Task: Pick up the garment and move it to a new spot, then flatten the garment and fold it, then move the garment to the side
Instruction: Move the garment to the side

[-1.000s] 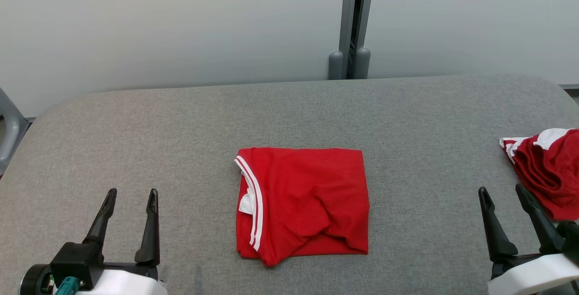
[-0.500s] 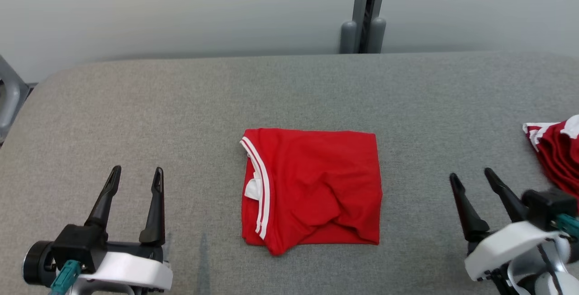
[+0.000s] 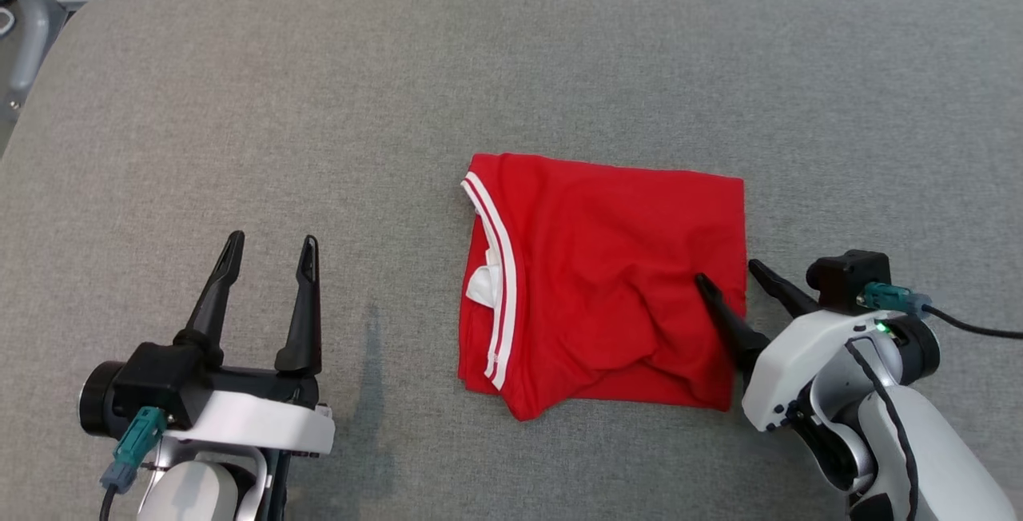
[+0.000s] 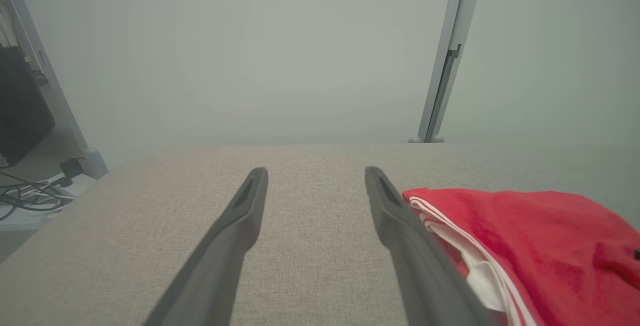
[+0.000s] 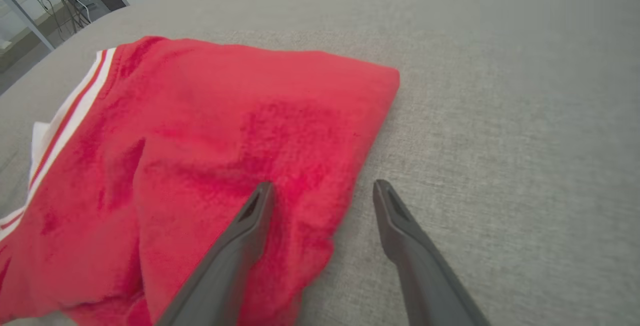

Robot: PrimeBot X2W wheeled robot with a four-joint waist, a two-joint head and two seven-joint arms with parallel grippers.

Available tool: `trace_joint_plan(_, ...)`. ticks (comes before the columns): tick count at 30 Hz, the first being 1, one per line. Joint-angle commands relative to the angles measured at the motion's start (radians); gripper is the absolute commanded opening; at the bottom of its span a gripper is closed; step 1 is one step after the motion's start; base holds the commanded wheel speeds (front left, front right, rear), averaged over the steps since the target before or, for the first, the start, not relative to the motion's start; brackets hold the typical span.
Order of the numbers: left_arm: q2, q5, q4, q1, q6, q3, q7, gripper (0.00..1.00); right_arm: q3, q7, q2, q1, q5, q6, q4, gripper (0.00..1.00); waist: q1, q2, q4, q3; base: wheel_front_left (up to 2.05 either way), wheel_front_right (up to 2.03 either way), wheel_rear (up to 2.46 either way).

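Grey table w/ folded red garment, white-striped trim; L end effector, R end effector: released.

Grey fabric table spanning the frame, metal bracket at upper left; left wrist view: pale wall above, grey post at upper right, cables at left edge.
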Motion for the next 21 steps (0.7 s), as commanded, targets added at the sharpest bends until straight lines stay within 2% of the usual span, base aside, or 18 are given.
trace_joint_plan(1,-0.003,-0.003,0.013,-0.027,-0.009,0.000,-0.010,1.00,0.013,0.015,-0.007,-0.024,0.022,0.000,0.022,1.00,0.0000,-0.0001,0.023,0.032,0.00,0.00,0.00)
trace_joint_plan(3,-0.009,-0.004,0.029,-0.041,-0.013,0.000,-0.017,1.00,0.029,0.039,-0.011,-0.044,0.044,0.000,0.045,1.00,0.0000,-0.0001,0.026,0.043,0.00,0.00,0.00)
trace_joint_plan(4,-0.015,-0.005,0.041,-0.052,-0.018,0.003,-0.022,1.00,0.044,0.056,-0.021,-0.059,0.068,0.000,0.051,0.06,0.0000,-0.0001,0.025,0.050,0.00,0.00,0.00)
trace_joint_plan(5,-0.017,-0.005,0.048,-0.057,-0.019,0.004,-0.025,1.00,0.053,0.062,-0.033,-0.066,0.074,0.000,0.048,0.00,0.0000,-0.0001,0.024,0.052,0.00,0.00,0.00)
trace_joint_plan(11,-0.020,0.001,0.069,-0.076,-0.034,0.013,-0.034,1.00,0.094,0.048,-0.114,-0.112,0.048,0.000,-0.073,0.00,0.0000,-0.0001,-0.013,0.057,0.00,0.00,0.00)
trace_joint_plan(15,-0.017,0.007,0.063,-0.083,-0.046,0.016,-0.037,1.00,0.131,0.078,-0.203,-0.134,0.002,0.000,-0.208,0.00,0.0000,-0.0001,-0.063,0.056,0.00,0.00,0.00)
trace_joint_plan(21,-0.010,0.020,0.039,-0.084,-0.055,0.017,-0.038,1.00,0.172,0.163,-0.359,-0.153,-0.050,0.000,-0.436,0.00,0.0000,-0.0001,-0.175,0.057,0.00,0.00,0.00)
